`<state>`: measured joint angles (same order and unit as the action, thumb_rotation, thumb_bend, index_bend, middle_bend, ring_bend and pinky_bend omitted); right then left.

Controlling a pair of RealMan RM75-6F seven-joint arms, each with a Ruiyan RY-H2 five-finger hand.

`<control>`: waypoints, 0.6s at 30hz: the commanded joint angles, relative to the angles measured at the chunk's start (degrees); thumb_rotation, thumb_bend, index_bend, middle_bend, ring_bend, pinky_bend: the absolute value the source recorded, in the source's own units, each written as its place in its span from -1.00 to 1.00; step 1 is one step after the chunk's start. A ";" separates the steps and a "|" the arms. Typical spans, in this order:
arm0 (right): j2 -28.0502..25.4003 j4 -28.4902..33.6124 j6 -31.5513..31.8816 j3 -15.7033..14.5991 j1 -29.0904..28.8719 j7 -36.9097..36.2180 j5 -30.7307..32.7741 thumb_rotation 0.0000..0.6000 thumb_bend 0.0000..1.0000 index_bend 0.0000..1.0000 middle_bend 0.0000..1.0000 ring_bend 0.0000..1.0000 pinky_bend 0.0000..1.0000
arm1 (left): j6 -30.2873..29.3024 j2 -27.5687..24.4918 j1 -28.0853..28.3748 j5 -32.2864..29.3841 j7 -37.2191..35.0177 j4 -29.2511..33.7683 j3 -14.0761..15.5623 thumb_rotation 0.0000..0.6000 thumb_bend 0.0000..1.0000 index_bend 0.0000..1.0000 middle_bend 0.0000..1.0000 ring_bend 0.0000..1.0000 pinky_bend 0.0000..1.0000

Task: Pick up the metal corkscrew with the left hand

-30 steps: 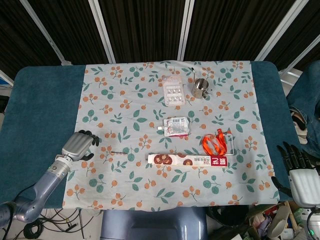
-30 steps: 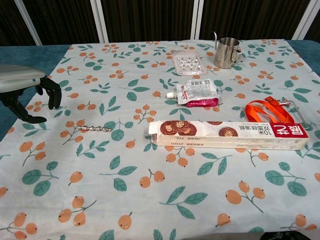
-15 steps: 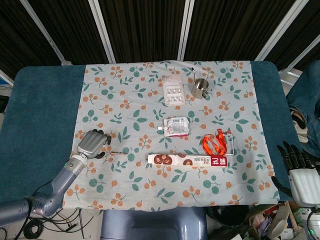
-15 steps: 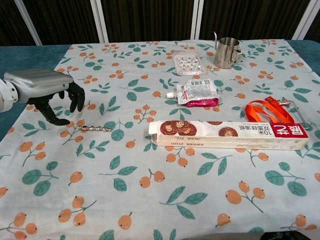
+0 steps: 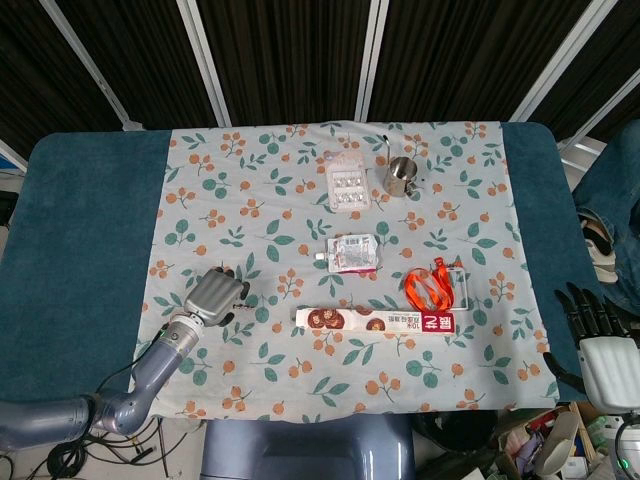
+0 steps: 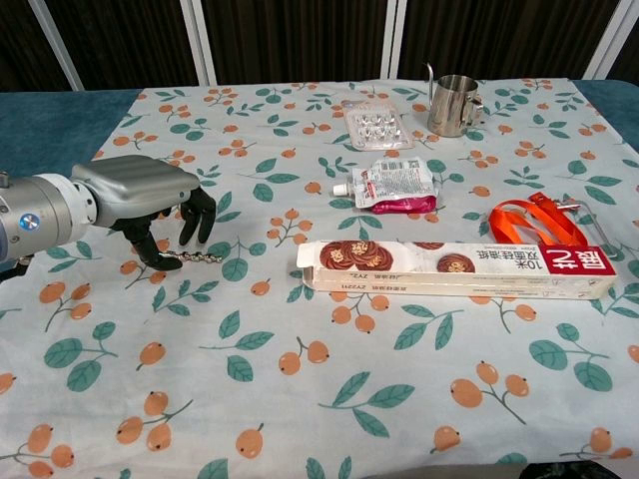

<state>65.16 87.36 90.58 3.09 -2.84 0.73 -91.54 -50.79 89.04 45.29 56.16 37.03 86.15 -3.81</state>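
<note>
The metal corkscrew [image 6: 200, 257] is a thin twisted rod lying flat on the floral cloth, left of centre. My left hand [image 6: 150, 200] hovers right over it, fingers [image 6: 197, 215] hanging down behind the rod and the thumb at its left end; only the rod's right part shows. Nothing is lifted, and the fingers and thumb stand apart. In the head view the left hand [image 5: 218, 296] covers only the corkscrew's left part. My right hand [image 5: 598, 338] hangs off the table's right front corner, fingers spread and empty.
A long biscuit box [image 6: 454, 267] lies to the right of the corkscrew. Behind it are a foil pouch [image 6: 392, 186], a blister pack [image 6: 376, 124] and a metal cup [image 6: 454, 104]. An orange lanyard [image 6: 529, 222] lies at the right.
My left hand has moved right across the cloth, from the left edge to directly over the corkscrew, and now covers its left part. The right hand has stayed still.
</note>
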 commanded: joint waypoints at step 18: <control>-0.06 0.11 -0.17 0.00 -0.04 -0.22 0.17 1.00 -0.70 -0.98 -0.97 -0.92 -0.73 | -0.96 1.08 0.66 -1.41 1.14 -1.29 1.28 1.00 -0.34 -0.09 0.03 -0.36 -0.23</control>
<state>65.10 87.47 90.42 3.09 -2.88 0.52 -91.37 -51.81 90.10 45.93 54.77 38.22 84.91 -2.58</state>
